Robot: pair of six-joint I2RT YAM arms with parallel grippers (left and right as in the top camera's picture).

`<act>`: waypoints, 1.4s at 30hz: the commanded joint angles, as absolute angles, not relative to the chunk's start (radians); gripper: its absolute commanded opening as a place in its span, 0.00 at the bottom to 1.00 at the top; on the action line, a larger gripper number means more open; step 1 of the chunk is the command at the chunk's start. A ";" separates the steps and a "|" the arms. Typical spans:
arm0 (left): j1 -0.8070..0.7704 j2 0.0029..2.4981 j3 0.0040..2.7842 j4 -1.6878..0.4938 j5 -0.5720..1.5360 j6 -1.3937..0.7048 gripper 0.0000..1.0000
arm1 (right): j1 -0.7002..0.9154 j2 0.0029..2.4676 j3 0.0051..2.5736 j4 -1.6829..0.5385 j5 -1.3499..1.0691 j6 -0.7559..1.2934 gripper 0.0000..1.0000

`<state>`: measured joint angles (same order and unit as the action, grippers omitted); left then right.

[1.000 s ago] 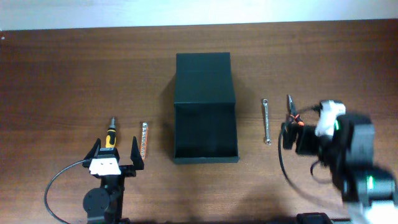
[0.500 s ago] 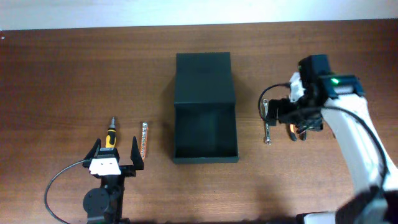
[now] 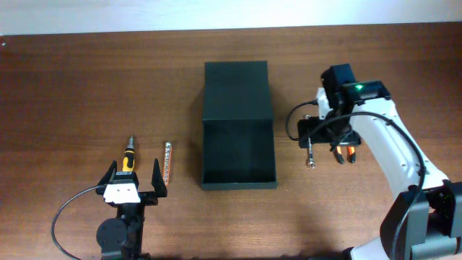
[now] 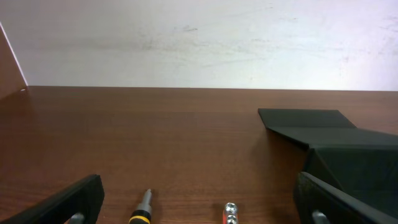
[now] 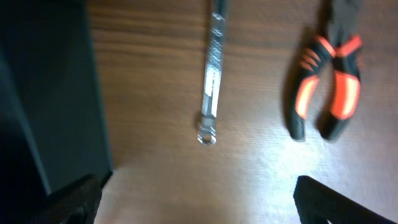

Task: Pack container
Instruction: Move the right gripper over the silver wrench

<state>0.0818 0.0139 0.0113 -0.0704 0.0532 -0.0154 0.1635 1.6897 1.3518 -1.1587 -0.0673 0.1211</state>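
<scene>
Container (image 3: 237, 87) is sitting at mid-table, long axis running near to far. It is looking matte greenish-black, rectangular and far bigger than the hand tools. Its flap lid is lying folded back flat toward the far edge, and the cavity is facing up, showing a bare dark floor. In the left wrist view its flap and side wall (image 4: 348, 155) are showing at the right.

Table (image 3: 72, 87) is showing dark wood grain.

Left side: a screwdriver (image 3: 128, 155) with a yellow-black handle is lying just ahead of the left gripper (image 3: 135, 170), with a slim orange bit strip (image 3: 167, 162) lying beside it, between screwdriver and container. The left gripper is hovering at the near edge, jaws spread wide and gripping nothing.

Right side: a steel wrench (image 5: 211, 81) is lying near the container wall, parallel to it. Orange-black pliers (image 5: 329, 87) are lying beside the wrench, apart from it. The right gripper (image 3: 328, 137) is hanging over both tools, jaws fully apart and holding nothing. From overhead the right arm is covering the middle of the wrench and the far end of the pliers.
</scene>
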 commanded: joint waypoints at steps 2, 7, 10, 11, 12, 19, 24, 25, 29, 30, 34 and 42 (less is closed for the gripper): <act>0.088 0.007 0.009 -0.076 0.064 -0.010 0.99 | 0.189 1.695 1.369 -1.120 -0.047 0.109 0.99; 0.088 0.007 0.009 -0.076 0.064 -0.010 0.99 | 0.183 1.695 1.369 -1.098 -0.046 0.112 0.99; 0.088 0.007 0.009 -0.076 0.064 -0.010 0.99 | 0.183 1.709 1.368 -1.092 -0.043 0.112 0.99; 0.088 0.007 0.009 -0.076 0.064 -0.010 0.99 | 0.183 1.718 1.368 -1.092 -0.043 0.112 0.99; 0.088 0.007 0.009 -0.076 0.064 -0.010 0.99 | 0.183 1.732 1.368 -1.092 -0.043 0.112 0.99; 0.088 0.007 0.009 -0.076 0.064 -0.010 0.99 | 0.183 1.824 1.368 -1.087 -0.043 0.112 0.99; 0.088 0.007 0.009 -0.076 0.064 -0.010 0.99 | 0.183 1.841 1.368 -1.037 -0.043 0.113 0.99; 0.088 0.007 0.009 -0.076 0.064 -0.010 0.99 | 0.183 1.841 1.368 -1.031 -0.043 0.113 0.99; 0.088 0.007 0.009 -0.076 0.064 -0.010 0.99 | 0.175 1.841 1.368 -1.013 -0.027 0.154 0.99; 0.088 0.007 0.009 -0.076 0.064 -0.010 0.99 | 0.171 1.841 1.368 -1.011 -0.020 0.167 0.99; 0.088 0.007 0.009 -0.076 0.064 -0.010 0.99 | 0.141 1.841 1.361 -0.999 -0.013 0.170 0.99; 0.088 0.007 0.009 -0.076 0.064 -0.010 0.99 | 0.076 1.841 1.339 -0.941 -0.010 0.162 0.99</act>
